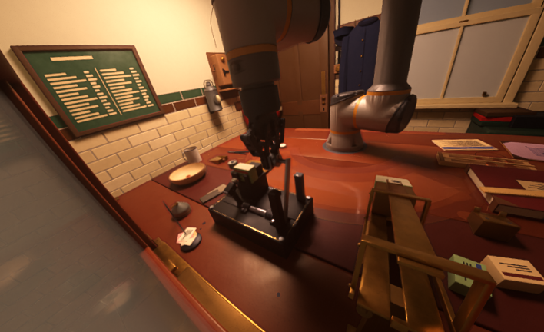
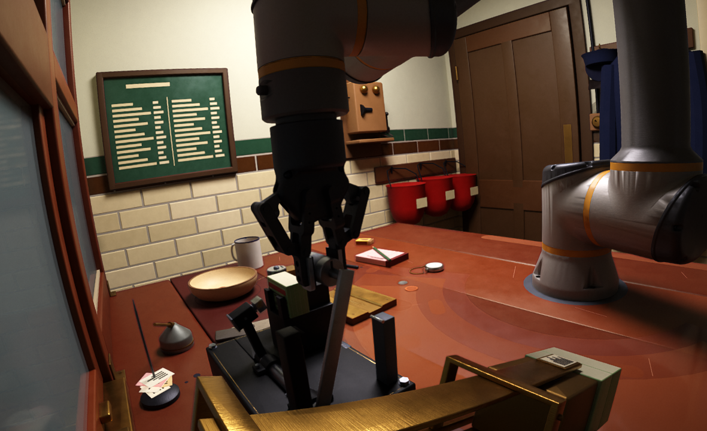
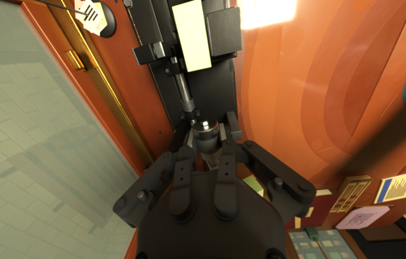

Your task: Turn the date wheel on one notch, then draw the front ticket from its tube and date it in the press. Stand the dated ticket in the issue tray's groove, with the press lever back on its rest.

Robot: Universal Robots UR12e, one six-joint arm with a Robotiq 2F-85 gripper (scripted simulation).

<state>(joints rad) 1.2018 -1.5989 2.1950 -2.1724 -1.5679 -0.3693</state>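
Note:
The press lever's round metal knob [image 3: 206, 137] tops a thin grey bar [image 2: 335, 332] that rises nearly upright from the black dating press [image 1: 261, 206]. A pale ticket [image 3: 191, 35] stands in the press head [image 2: 291, 292], and a short black post [image 2: 384, 343] rises at the press's near right corner. The brass ticket tube [image 1: 398, 247] lies to the right of the press, with a ticket at its far end [image 2: 559, 362]. My gripper [image 3: 206, 141] hangs over the back of the press [image 2: 318, 268] and is closed around the lever knob.
Behind the press a wooden bowl [image 2: 222, 282], a white mug [image 2: 247, 252] and a slatted wooden block [image 2: 364, 303] sit on the red counter. A paper spike [image 2: 155, 386] and bell [image 2: 175, 337] stand left by the window. Books and boxes [image 1: 513, 272] crowd the right.

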